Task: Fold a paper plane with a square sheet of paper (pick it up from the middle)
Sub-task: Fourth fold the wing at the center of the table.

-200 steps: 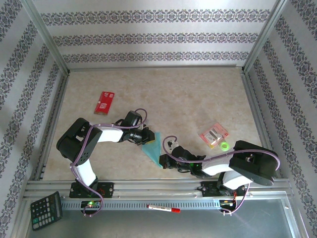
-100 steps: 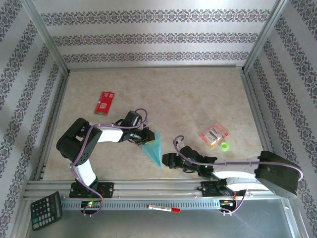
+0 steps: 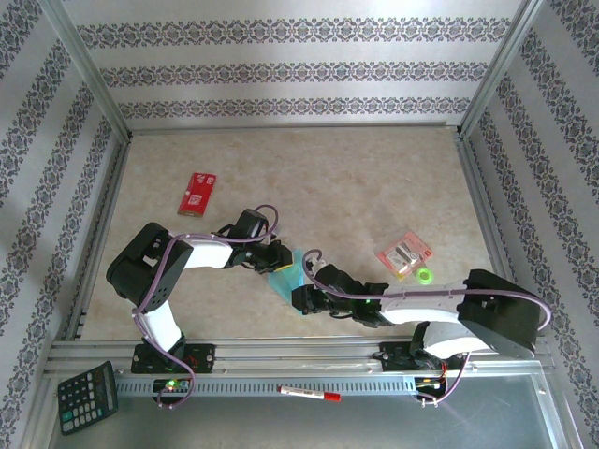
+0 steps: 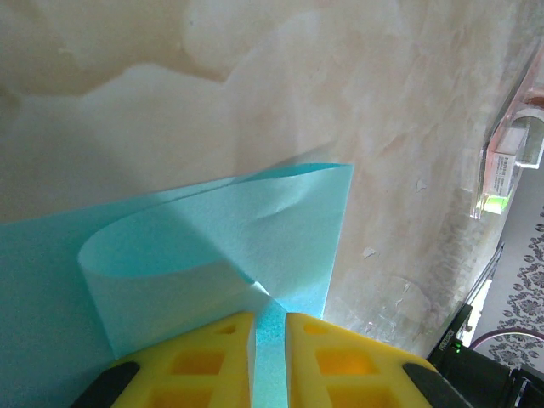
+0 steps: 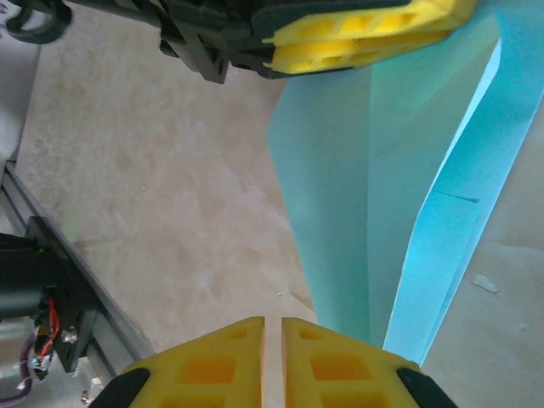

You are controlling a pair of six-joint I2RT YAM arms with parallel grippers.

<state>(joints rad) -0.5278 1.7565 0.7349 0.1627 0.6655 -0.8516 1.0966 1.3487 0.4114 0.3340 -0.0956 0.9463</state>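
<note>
Since half a second ago the right arm has pulled its elbow back in and swung the right gripper up and to the left. It now sits over the near tip of the blue sheet of paper, which earlier showed as a full wedge pointing toward me. The left gripper has stayed put. From above I see the paper on the table, near the front edge, with only a short blue patch showing between the two grippers. On the left wrist camera the left gripper is pinching the paper. A thin blue strip runs through the slit between its yellow fingers, and beyond them the sheet bows up into a loose loop. On the right wrist camera the right gripper has its fingers pressed almost together, with only pale tabletop in the slit and nothing blue between them. The paper lies just ahead and to the right of those jaws, its folded edge running down just beside the right-hand finger. A red packet lies well apart at the far left, and a pink-and-yellow packet off to the right.
</note>
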